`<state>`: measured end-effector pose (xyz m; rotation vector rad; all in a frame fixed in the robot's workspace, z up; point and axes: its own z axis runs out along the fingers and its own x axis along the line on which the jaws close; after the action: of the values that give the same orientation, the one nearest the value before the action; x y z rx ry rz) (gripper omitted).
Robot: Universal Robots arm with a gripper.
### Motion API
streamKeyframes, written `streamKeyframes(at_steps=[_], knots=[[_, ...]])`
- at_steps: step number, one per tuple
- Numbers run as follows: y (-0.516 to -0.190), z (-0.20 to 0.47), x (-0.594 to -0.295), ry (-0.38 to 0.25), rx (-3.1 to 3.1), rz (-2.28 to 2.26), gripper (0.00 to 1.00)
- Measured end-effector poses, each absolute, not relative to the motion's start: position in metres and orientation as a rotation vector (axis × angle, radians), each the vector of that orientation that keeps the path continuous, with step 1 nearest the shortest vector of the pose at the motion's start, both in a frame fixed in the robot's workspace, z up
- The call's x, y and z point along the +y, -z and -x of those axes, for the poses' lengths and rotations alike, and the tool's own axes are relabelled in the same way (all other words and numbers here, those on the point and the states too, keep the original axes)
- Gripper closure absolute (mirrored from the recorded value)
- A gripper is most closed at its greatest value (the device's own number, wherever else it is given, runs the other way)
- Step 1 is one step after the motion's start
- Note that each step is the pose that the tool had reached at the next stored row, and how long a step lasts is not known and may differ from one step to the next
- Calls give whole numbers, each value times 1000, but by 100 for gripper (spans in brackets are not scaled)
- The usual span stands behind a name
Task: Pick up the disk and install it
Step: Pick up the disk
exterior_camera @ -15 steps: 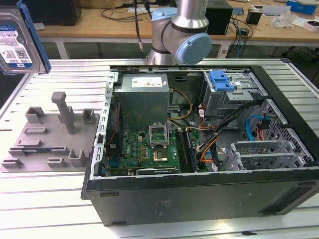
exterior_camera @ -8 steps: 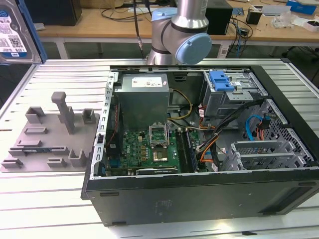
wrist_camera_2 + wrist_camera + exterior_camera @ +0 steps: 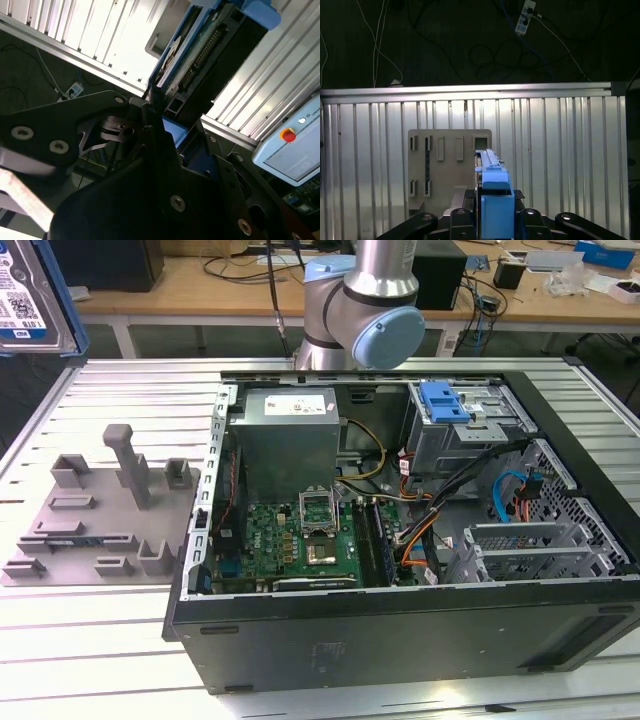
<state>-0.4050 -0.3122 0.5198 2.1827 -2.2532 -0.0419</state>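
Gripper (image 3: pixel 493 219) was clamped on the disk (image 3: pixel 494 187), held on edge in the air, well apart from the case (image 3: pixel 400 540), past its side at the exterior view's left. We judged the edge grip risky: a slight twist could jam the disk entering the case.

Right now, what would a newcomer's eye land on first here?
The open computer case in the middle of the exterior view, its motherboard exposed. Then the disk, up at that view's upper left corner and gripped in the jaws in both wrist views. A grey fixture plate lies at that view's left.
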Motion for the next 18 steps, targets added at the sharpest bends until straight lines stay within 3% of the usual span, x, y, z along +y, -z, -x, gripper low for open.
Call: streamKeyframes(at_steps=[18], knots=[[-520,387,-334,43,-2252,-2182,63]])
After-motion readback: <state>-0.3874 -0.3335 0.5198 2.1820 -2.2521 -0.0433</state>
